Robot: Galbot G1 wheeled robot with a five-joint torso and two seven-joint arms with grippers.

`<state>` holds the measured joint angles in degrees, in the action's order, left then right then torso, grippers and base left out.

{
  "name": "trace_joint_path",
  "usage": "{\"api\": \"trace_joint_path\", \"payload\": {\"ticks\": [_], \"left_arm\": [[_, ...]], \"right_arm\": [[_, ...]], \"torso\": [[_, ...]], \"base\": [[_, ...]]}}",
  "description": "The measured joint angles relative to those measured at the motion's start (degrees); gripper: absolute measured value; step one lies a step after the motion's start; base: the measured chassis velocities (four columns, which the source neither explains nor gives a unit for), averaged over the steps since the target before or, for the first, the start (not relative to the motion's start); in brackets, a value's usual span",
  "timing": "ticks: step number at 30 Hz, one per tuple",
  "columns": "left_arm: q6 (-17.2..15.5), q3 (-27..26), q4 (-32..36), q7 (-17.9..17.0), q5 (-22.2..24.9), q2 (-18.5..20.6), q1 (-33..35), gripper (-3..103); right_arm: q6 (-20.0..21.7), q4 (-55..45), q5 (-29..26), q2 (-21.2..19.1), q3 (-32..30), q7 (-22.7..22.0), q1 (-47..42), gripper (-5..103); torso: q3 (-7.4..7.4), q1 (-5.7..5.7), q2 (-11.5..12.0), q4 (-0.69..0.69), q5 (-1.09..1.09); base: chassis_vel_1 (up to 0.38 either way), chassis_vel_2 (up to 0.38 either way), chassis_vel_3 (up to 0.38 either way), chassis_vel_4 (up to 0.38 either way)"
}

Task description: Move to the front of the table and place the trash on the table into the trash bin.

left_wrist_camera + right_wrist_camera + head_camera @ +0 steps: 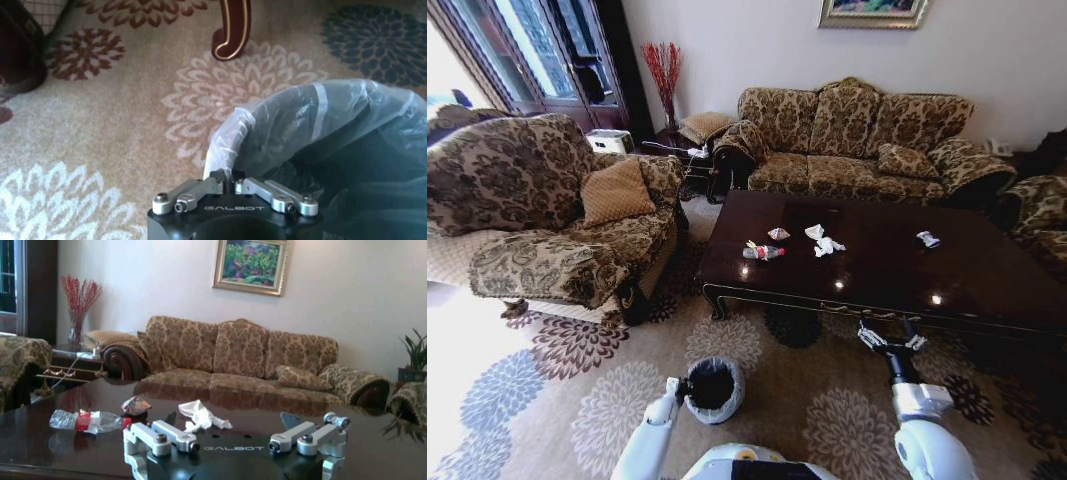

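Note:
The dark glossy table (877,285) stands just ahead. On it lie a crushed clear bottle with a red label (763,252) (87,421), a small wrapper (778,234) (135,405), crumpled white tissues (824,241) (200,416) and another small wrapper (927,240) farther right. My left gripper (677,392) (228,182) is shut on the bag-lined rim of the black trash bin (713,388) (313,130), low over the carpet. My right gripper (890,343) (237,429) is open with nothing in it, by the table's near edge and facing the trash.
A patterned armchair (547,210) stands at the left and a long sofa (857,140) behind the table. A curved table leg (230,30) rises from the floral carpet (577,400) near the bin. A side table with a red-twig vase (665,80) fills the corner.

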<state>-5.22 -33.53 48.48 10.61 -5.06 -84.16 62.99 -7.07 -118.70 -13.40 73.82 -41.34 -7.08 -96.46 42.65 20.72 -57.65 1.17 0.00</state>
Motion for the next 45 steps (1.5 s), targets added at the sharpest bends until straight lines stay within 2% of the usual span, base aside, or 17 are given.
{"api": "trace_joint_path", "payload": {"ticks": [9, 16, 20, 21, 23, 26, 27, 29, 30, 32, 33, 34, 36, 37, 41, 42, 45], "left_arm": [[1.4, -0.3, -1.0, -0.7, 0.2, -0.2, -0.1, 3], [3.6, -0.4, 1.5, -2.5, 2.1, 0.1, 1.2, 3], [3.4, -0.4, 11.5, -4.2, 5.3, 1.4, 4.9, 3], [3.4, -0.4, 11.5, -4.2, 5.3, 1.4, 4.9, 3], [2.3, -0.5, 21.9, -4.4, 7.4, 1.9, 9.2, 3], [1.7, -1.4, 33.4, -4.5, 8.5, 1.8, 13.7, 3], [1.7, -1.4, 33.4, -4.5, 8.5, 1.8, 13.7, 3], [0.6, -2.5, 45.2, -3.8, 10.9, 1.6, 18.2, 3], [0.5, -2.5, 45.7, -3.8, 11.0, 1.6, 18.3, 3], [-1.7, -3.0, 55.3, -3.3, 13.0, 1.5, 21.8, 3], [-1.7, -3.0, 55.3, -3.3, 13.0, 1.5, 21.8, 3], [-3.3, -3.3, 62.5, -3.2, 13.8, 1.9, 24.6, 3], [-5.4, -4.2, 69.9, -3.3, 14.2, 2.5, 28.2, 3], [-5.4, -4.2, 69.9, -3.3, 14.2, 2.5, 28.2, 3], [-9.5, -5.2, 80.6, -5.1, 14.2, 2.7, 32.0, 3], [-9.5, -5.2, 80.6, -5.1, 14.2, 2.7, 32.0, 3], [-12.5, -4.9, 88.2, -8.5, 14.2, 2.3, 32.7, 3]], "right_arm": [[-0.7, 0.9, 0.6, 0.0, 0.2, 0.2, 0.8, 100], [0.3, 1.1, 0.8, -0.2, 0.6, 0.2, 2.8, 100], [1.2, 1.3, 0.9, -0.6, 0.9, 0.2, 4.8, 100], [1.2, 1.3, 0.9, -0.6, 0.9, 0.2, 4.8, 100], [1.2, 2.1, 1.5, -1.4, 1.2, 0.5, 6.2, 100], [1.8, 2.6, 1.4, -2.6, 1.2, 1.1, 7.5, 100], [1.8, 2.6, 1.4, -2.6, 1.2, 1.1, 7.5, 100], [3.3, 3.0, -0.2, -3.7, 1.4, 1.9, 8.9, 100], [3.4, 3.1, -0.4, -3.8, 1.4, 1.9, 9.0, 100], [5.3, 3.6, -2.6, -4.6, 1.4, 2.0, 10.2, 100], [5.3, 3.6, -2.6, -4.6, 1.4, 2.0, 10.2, 100], [6.0, 4.0, -3.6, -5.0, 1.1, 2.0, 10.9, 100], [6.6, 4.5, -4.3, -5.5, 0.7, 2.0, 11.9, 100], [6.6, 4.5, -4.3, -5.5, 0.7, 2.0, 11.9, 100], [8.1, 5.4, -5.9, -5.9, 0.3, 2.0, 13.8, 100], [8.1, 5.4, -5.9, -5.9, 0.3, 2.0, 13.8, 100], [7.7, 5.7, -6.3, -5.9, 0.0, 2.5, 14.2, 100]], "torso": [[0.0, 0.0, 0.0, 0.0, 0.0], [0.01, 0.0, 0.0, 0.01, -0.06], [0.01, 0.0, 0.0, 0.02, 0.02], [0.01, 0.0, 0.0, 0.02, 0.02], [0.01, 0.0, 0.0, -0.01, -0.01], [0.01, 0.0, 0.0, 0.01, 0.02], [0.01, 0.0, 0.0, 0.01, 0.02], [0.0, 0.0, 0.0, 0.0, 0.0], [0.0, 0.0, 0.0, 0.0, 0.0], [0.0, 0.0, 0.0, 0.0, 0.01], [0.0, 0.0, 0.0, 0.0, 0.01], [0.0, 0.0, 0.0, -0.02, 0.0], [0.0, 0.0, 0.0, 0.0, 0.03], [0.0, 0.0, 0.0, 0.0, 0.03], [0.0, 0.0, 0.0, 0.01, 0.01], [0.0, 0.0, 0.0, 0.01, 0.01], [0.0, 0.0, 0.0, 0.01, 0.01]], "base": [[0.0, 0.0, 0.0, 0.0], [0.0, 0.0, 0.0, 0.0], [0.0, 0.0, 0.0, 0.0], [0.0, 0.0, 0.0, 0.0], [0.0, 0.0, 0.0, 0.0], [0.0, 0.0, 0.0, 0.0], [0.0, 0.0, 0.0, 0.0], [0.0, 0.0, 0.0, 0.0], [0.0, 0.0, 0.0, 0.0], [0.0, 0.0, 0.0, 0.0], [0.0, 0.0, 0.0, 0.0], [0.0, 0.0, 0.0, 0.0], [0.0, 0.0, 0.0, 0.0], [0.0, 0.0, 0.0, 0.0], [0.0, 0.0, 0.0, 0.0], [0.0, 0.0, 0.0, 0.0], [0.0, 0.0, 0.0, 0.0]]}}
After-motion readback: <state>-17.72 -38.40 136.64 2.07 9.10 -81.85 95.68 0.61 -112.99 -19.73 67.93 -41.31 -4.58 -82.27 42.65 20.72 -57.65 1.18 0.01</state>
